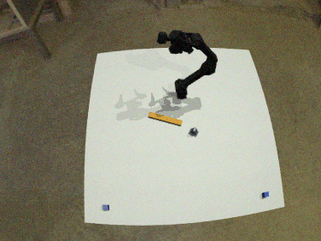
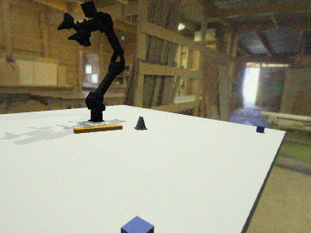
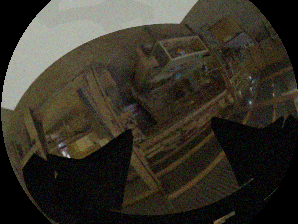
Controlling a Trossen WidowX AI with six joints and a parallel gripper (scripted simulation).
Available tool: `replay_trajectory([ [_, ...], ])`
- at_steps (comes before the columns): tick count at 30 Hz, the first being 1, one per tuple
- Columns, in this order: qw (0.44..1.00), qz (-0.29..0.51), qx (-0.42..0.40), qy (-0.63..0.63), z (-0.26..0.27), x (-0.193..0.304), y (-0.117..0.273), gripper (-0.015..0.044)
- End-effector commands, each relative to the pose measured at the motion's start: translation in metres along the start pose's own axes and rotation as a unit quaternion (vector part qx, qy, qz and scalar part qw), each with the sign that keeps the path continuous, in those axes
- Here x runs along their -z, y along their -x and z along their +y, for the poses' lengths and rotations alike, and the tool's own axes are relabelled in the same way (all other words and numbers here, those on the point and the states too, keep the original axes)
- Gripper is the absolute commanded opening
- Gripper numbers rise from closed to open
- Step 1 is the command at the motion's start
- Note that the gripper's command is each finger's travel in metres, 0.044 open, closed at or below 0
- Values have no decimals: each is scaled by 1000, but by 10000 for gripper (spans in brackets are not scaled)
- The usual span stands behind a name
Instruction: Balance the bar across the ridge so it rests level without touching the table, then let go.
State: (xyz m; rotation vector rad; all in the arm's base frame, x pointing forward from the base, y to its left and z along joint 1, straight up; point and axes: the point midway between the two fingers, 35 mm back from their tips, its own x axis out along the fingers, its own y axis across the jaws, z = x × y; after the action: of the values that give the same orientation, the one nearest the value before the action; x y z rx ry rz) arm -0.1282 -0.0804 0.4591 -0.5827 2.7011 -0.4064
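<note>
- Top view: one white table (image 1: 222,175) (image 2: 186,178) (image 3: 30,60), supporting the black arm (image 1: 208,64) (image 2: 108,78), which is bending above its far part.
- One orange bar (image 1: 165,119) (image 2: 98,129), lying flat on the table and slanting slightly; it is resting near the arm's foot, apart from the ridge.
- One small dark ridge (image 1: 194,132) (image 2: 141,123), standing just beyond one end of the bar and carrying nothing.
- Two blue blocks, one (image 1: 106,208) (image 2: 137,226) and another (image 1: 265,195) (image 2: 260,129), sitting well apart near two corners of the table.
- Exterior view: the gripper (image 1: 167,44) (image 2: 64,32) (image 3: 173,128), hanging high above the table level, fingers spreading wide and pinching nothing.
- The bar, lying low on the table beside the ridge, not touching it; the ridge, tapering upward to a narrow top.
- Wrist view: two dark fingers, standing wide apart, the room showing between them; the table, filling the upper left.
</note>
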Motion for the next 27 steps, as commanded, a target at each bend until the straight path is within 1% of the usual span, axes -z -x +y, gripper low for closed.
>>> replay_trajectory([
  [1, 1000, -2, 2, 1, -1, -1, 0, 374],
  [3, 1000, -19, 14, 10, -12, -11, -4, 321],
  [4, 999, -32, 23, 17, -19, -18, -6, 315],
  [9, 992, -96, 65, 52, -54, -57, -13, 315],
  [15, 974, -173, 108, 96, -89, -110, -13, 315],
  [21, 948, -249, 142, 141, -114, -165, -3, 315],
  [27, 913, -322, 165, 187, -128, -221, 14, 315],
])
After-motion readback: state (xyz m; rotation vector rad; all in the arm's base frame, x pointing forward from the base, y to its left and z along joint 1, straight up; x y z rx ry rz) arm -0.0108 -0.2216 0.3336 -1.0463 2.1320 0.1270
